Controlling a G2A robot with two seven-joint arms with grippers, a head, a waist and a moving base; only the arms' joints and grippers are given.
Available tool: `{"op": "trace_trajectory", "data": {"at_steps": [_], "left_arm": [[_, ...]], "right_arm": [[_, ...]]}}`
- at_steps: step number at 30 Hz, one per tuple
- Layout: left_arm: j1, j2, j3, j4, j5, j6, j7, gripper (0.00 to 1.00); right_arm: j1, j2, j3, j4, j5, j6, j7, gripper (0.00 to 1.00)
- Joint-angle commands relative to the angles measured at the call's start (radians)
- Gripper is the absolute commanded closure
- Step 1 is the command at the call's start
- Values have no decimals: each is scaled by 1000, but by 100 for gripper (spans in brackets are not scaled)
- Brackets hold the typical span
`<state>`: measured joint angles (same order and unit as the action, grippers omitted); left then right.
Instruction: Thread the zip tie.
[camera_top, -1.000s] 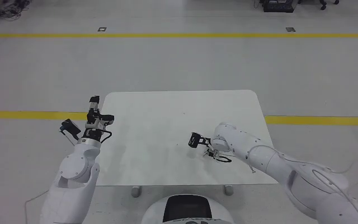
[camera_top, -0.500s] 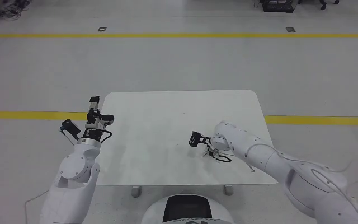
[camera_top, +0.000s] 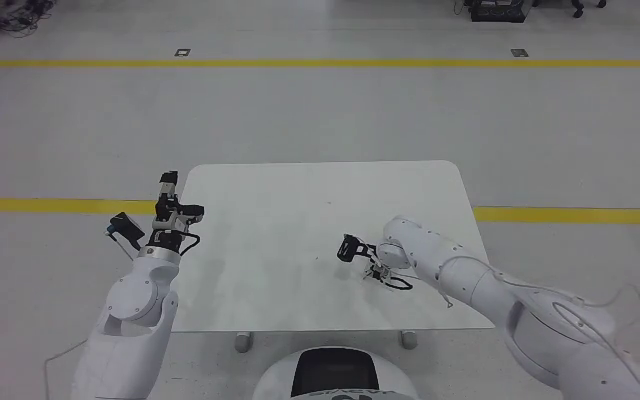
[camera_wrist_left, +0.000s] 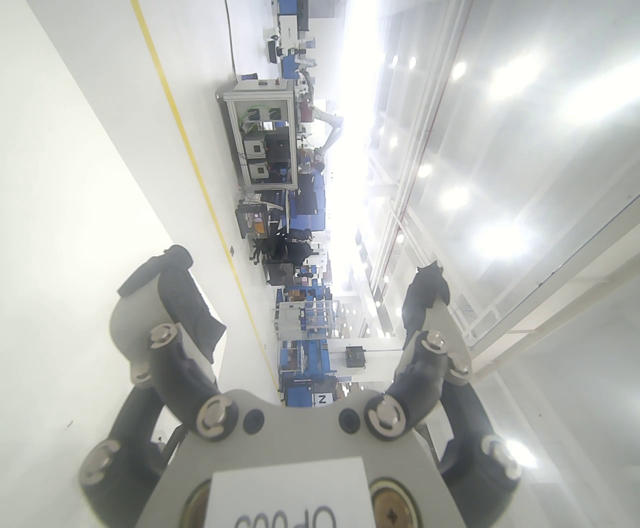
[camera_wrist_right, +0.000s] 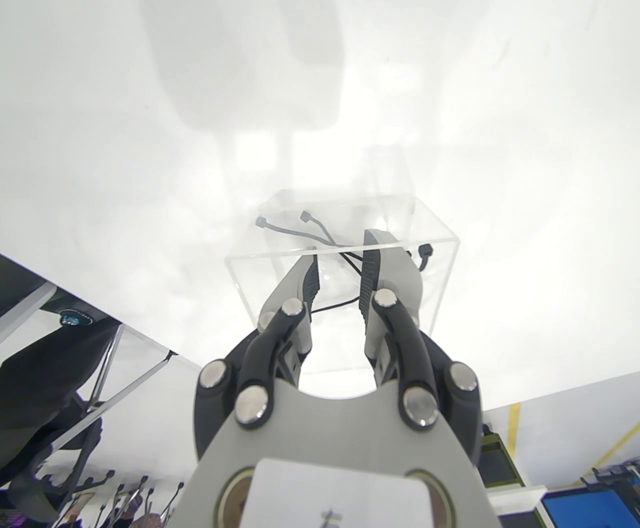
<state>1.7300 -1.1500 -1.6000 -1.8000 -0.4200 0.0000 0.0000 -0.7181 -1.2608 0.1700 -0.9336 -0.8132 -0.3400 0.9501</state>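
Pick-up stage judged: black plastic zip ties (camera_wrist_right: 261, 221) are contained in clear plastic box (camera_wrist_right: 440, 280) on white counter (camera_top: 300, 200). Right end effector (camera_wrist_right: 341, 262) is set among them, part-open, nothing clamped; left end effector (camera_wrist_left: 300, 265) is held wide open. Single tie to be pinched next.

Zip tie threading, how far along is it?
Nothing looks threaded: the black zip ties lie loose in the clear box. In hand: the right gripper sits in the box, open around them. The left gripper is open, empty. Left: grasp one, then thread it.
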Motion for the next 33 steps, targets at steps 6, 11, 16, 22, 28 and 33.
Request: {"op": "trace_trajectory", "data": {"at_steps": [6,11,16,22,28,33], "left_arm": [[0,0,0,0,0,0,0,0],[0,0,0,0,0,0,0,0],[0,0,0,0,0,0,0,0],[0,0,0,0,0,0,0,0],[0,0,0,0,0,0,0,0],[0,0,0,0,0,0,0,0]], "right_arm": [[0,-6,0,12,4,0,5,95],[2,-7,0,16,5,0,11,100],[3,-2,0,6,2,0,18,100],[1,14,0,-35,-12,0,30,100],[-2,38,0,-81,-19,0,38,100],[-3,64,0,-127,-20,0,8,100]]}}
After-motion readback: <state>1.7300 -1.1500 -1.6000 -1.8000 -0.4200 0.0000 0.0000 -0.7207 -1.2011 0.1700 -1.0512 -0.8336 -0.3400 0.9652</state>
